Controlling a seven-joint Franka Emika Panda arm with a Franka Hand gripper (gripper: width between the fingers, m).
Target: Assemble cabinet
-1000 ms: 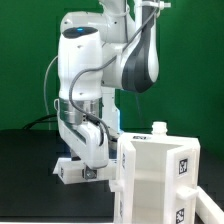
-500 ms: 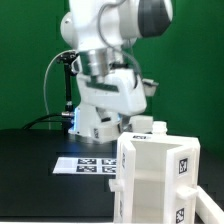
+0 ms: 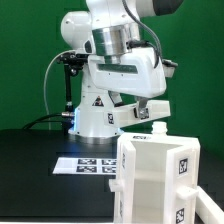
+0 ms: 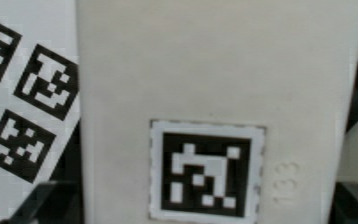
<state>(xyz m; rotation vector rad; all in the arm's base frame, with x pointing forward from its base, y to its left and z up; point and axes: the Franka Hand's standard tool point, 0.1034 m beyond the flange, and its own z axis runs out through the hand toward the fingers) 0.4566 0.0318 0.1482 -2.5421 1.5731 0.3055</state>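
Observation:
The cabinet (image 3: pixel 160 180) is a white box with black-and-white tags, standing at the exterior view's lower right. In the wrist view the flat white face (image 4: pixel 211 90) of a separate long block, with one tag, fills most of the picture. My gripper (image 4: pixel 197 205) is part open and holds this block. Its dark fingertips (image 4: pixel 34 205) press on either side of the white block. In the exterior view the gripper (image 3: pixel 153 118) hangs just above the cabinet's top, its fingers hard to make out.
The marker board (image 3: pixel 90 164) lies on the black table to the exterior view's left of the cabinet; its tags show in the wrist view (image 4: pixel 25 90). The arm's base (image 3: pixel 95 115) stands behind. A green wall is at the back.
The arm has risen from low beside the cabinet's left and swung to the exterior view's right, bringing the hand over the cabinet's top. The cabinet has not moved.

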